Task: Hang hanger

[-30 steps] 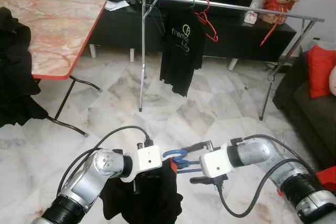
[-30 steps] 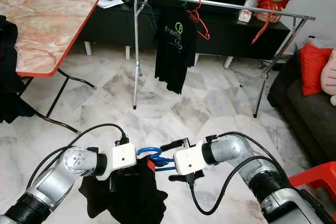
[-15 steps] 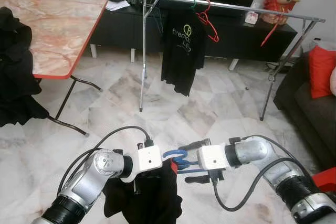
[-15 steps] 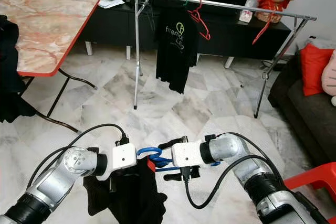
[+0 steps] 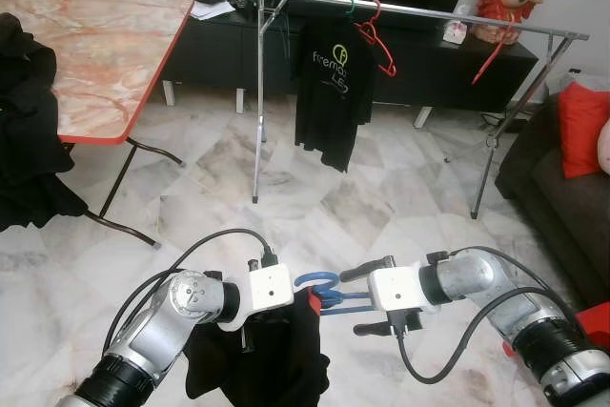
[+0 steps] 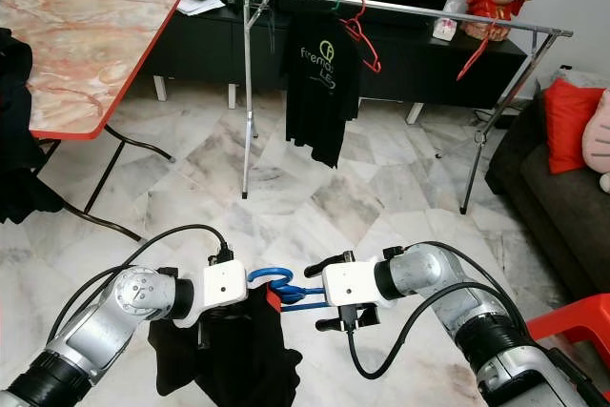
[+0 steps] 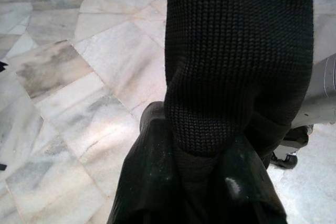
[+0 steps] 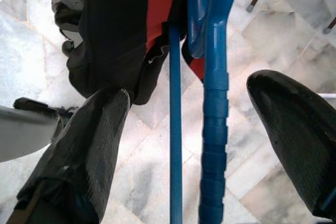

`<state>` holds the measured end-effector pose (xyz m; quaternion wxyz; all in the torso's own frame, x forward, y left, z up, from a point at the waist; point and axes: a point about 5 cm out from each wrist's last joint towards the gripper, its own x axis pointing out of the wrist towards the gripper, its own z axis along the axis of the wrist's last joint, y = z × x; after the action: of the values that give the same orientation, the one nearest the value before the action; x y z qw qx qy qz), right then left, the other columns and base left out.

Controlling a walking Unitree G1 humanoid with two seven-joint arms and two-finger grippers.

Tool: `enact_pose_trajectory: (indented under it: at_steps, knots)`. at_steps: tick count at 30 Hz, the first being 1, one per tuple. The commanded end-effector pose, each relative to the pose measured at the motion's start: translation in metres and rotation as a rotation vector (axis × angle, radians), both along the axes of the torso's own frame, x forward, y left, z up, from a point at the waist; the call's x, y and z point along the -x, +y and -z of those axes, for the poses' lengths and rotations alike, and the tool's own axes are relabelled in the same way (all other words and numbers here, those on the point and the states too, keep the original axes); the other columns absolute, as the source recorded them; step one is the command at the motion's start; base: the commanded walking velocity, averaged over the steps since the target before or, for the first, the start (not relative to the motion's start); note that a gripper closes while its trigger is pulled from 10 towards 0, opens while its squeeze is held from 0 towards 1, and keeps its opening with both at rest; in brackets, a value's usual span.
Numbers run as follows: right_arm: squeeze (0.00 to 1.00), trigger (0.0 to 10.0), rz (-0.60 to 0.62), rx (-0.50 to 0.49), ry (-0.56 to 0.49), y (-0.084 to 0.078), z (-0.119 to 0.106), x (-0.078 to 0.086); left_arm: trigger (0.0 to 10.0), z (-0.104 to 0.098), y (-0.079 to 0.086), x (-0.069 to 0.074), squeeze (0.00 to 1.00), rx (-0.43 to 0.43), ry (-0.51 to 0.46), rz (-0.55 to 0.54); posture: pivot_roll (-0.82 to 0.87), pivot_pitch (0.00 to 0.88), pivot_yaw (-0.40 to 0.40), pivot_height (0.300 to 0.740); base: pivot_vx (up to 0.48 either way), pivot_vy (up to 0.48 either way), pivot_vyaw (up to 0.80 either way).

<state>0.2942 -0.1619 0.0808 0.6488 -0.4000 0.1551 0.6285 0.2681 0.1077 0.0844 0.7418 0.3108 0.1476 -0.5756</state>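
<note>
Two grippers meet low over the marble floor (image 5: 381, 188). The left gripper (image 5: 276, 326) is closed on a black garment (image 5: 286, 369), which has a blue hanger (image 5: 329, 295) partly inside it. The right gripper (image 8: 181, 129) has its fingers (image 8: 86, 145) spread wide with the hanger's blue stem running between them, touching neither. To my eye the step in hand is taking that stem: it should centre on the thicker ribbed bar and close squarely, so the hook stays free for the clothes rail (image 5: 429, 16) well ahead, where a black T-shirt (image 5: 334, 92) and red hanger (image 5: 379, 40) hang. No containers that I can see.
</note>
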Motion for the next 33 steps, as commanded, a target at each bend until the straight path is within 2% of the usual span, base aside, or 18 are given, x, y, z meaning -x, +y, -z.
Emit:
enact_pose_trajectory:
  at_steps: [1, 6, 7, 8, 9, 10, 23, 33]
  knots:
    - [0.0, 10.0, 0.002, 0.045, 0.009, -0.008, 0.0, 0.0, 10.0, -0.006, -0.007, -0.001, 0.0, 0.008, -0.03, 0.023, -0.02, 0.0, -0.167, 0.74, 0.0, 0.0, 0.0]
    - [0.0, 10.0, 0.024, 0.074, 0.014, -0.011, 0.002, -0.001, 10.0, -0.005, -0.007, -0.001, 0.0, 0.003, -0.031, 0.02, -0.02, 0.0, -0.168, 0.74, 0.0, 0.0, 0.0]
    - [0.0, 7.3, 0.023, 0.081, 0.017, -0.012, 0.002, -0.001, 10.0, -0.005, -0.007, -0.001, 0.0, 0.002, -0.032, 0.02, -0.02, 0.0, -0.168, 0.74, 0.0, 0.0, 0.0]
    - [0.0, 3.2, 0.021, 0.084, 0.019, -0.012, 0.003, -0.001, 10.0, -0.005, -0.007, -0.001, 0.0, 0.002, -0.031, 0.019, -0.02, 0.0, -0.168, 0.74, 0.0, 0.0, 0.0]
    - [0.0, 3.2, 0.021, 0.084, 0.02, -0.012, 0.003, -0.001, 10.0, -0.005, -0.007, -0.001, 0.0, 0.002, -0.031, 0.018, -0.02, 0.0, -0.168, 0.74, 0.0, 0.0, 0.0]
    - [0.0, 0.0, 0.016, 0.089, 0.02, -0.012, 0.003, -0.001, 10.0, -0.005, -0.007, -0.001, 0.0, 0.002, -0.031, 0.018, -0.02, 0.0, -0.168, 0.74, 0.0, 0.0, 0.0]
    - [0.0, 0.0, 0.018, 0.148, -0.014, -0.015, 0.007, -0.002, 10.0, -0.005, -0.007, -0.001, 0.0, 0.003, -0.033, 0.017, -0.02, 0.0, -0.169, 0.74, 0.0, 0.0, 0.0]
    - [0.0, 0.0, 0.013, 0.246, -0.067, -0.022, 0.013, -0.004, 10.0, -0.005, -0.007, -0.001, 0.0, 0.0, -0.033, 0.017, -0.02, 0.0, -0.167, 0.74, 0.0, 0.0, 0.0]
